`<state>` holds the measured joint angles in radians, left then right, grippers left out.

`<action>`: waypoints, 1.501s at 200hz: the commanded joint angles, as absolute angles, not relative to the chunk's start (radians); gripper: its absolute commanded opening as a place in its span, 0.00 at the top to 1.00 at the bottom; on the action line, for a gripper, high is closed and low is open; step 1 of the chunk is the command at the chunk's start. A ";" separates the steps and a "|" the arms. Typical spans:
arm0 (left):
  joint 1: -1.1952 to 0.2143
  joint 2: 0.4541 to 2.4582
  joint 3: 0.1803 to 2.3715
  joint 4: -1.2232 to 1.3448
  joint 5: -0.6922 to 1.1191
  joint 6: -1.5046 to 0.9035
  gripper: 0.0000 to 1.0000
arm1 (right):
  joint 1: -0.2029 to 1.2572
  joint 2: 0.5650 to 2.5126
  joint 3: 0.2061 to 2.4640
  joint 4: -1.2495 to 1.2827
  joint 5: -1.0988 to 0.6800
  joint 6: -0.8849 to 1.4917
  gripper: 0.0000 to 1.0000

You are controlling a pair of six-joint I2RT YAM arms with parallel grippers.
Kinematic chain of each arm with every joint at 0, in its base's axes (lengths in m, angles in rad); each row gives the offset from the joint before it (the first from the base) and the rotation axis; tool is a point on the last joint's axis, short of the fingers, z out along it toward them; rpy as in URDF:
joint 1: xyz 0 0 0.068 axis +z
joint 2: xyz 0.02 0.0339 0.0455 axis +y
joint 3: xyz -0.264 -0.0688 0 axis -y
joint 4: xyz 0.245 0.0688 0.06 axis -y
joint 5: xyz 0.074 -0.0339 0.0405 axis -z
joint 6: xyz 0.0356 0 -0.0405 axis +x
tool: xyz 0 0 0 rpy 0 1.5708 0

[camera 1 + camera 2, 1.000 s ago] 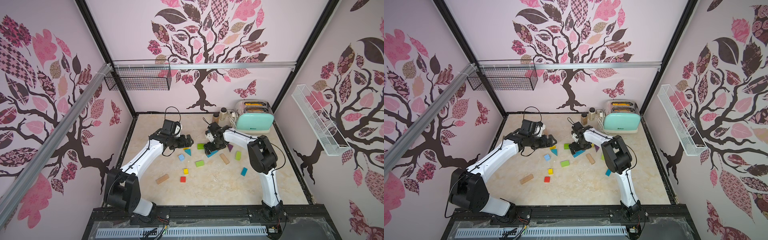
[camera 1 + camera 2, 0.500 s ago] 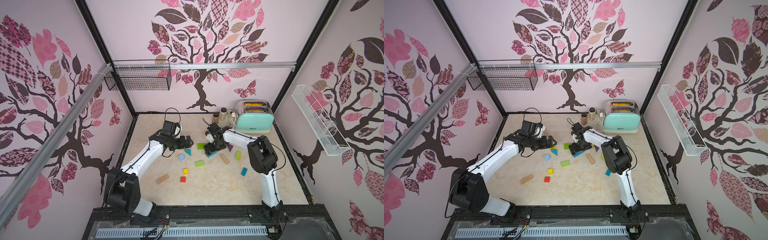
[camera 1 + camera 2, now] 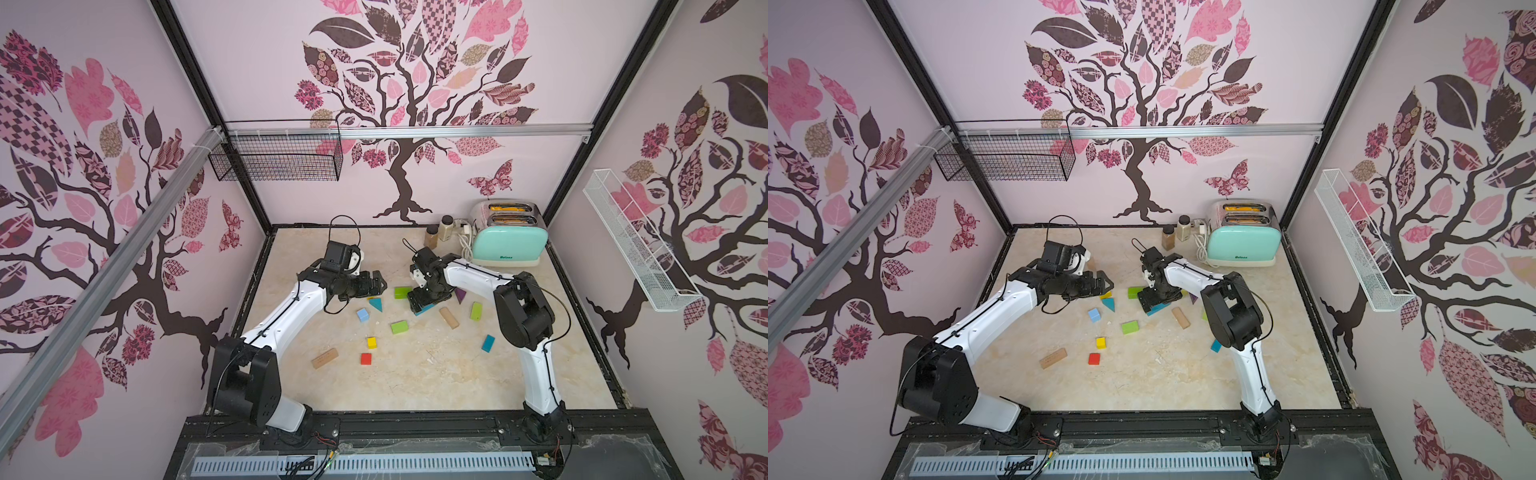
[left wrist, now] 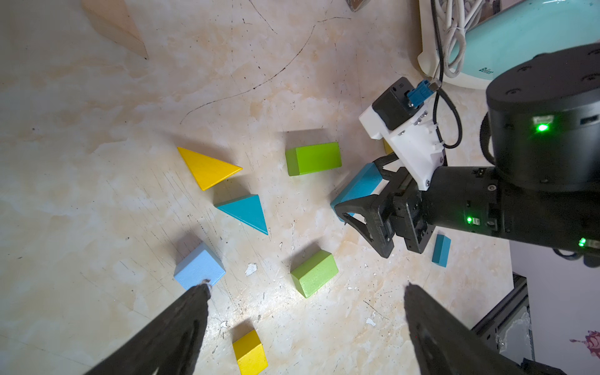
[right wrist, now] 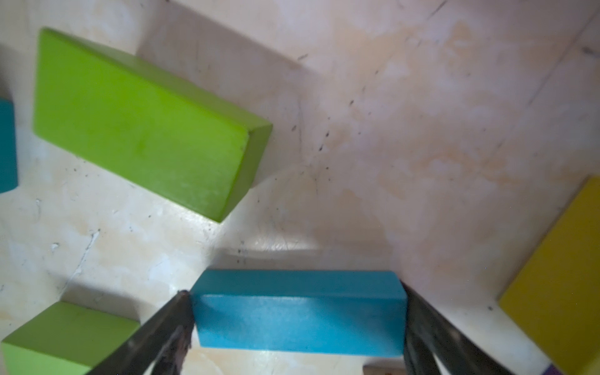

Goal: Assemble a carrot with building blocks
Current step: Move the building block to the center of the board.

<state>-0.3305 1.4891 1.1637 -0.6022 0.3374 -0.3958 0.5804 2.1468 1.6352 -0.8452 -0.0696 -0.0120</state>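
Building blocks lie scattered on the marble table. My right gripper is low over the middle of the table, closing on a blue bar, a finger against each end. The bar looks tilted; I cannot tell whether it is off the table. A green bar and a yellow bar lie beside it. My left gripper hangs open and empty above a light blue cube, a green block and a yellow cube. A yellow wedge and a teal wedge lie further out.
A red cube and a tan bar lie nearer the front. Another tan bar, a green block, a blue block and a purple wedge lie to the right. A mint toaster and a spice jar stand at the back.
The right gripper's fingers have come in slightly against the ends of the blue bar. The left arm has hardly moved.
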 commanded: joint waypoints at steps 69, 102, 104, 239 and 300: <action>-0.318 1.505 1.182 -0.575 0.364 -0.373 0.02 | 0.527 2.174 1.666 -0.987 0.119 0.184 0.18; -0.319 1.514 1.190 -0.569 0.379 -0.365 0.02 | 0.477 2.155 1.645 -0.955 0.061 0.253 0.19; -0.318 1.514 1.191 -0.570 0.379 -0.365 0.02 | 0.475 2.155 1.646 -0.955 0.060 0.256 0.19; -0.318 1.539 1.195 -0.551 0.400 -0.367 0.02 | 0.432 2.143 1.600 -0.917 0.035 0.257 0.01; -0.319 1.547 1.194 -0.548 0.403 -0.362 0.02 | 0.433 2.127 1.653 -0.924 0.037 0.249 0.01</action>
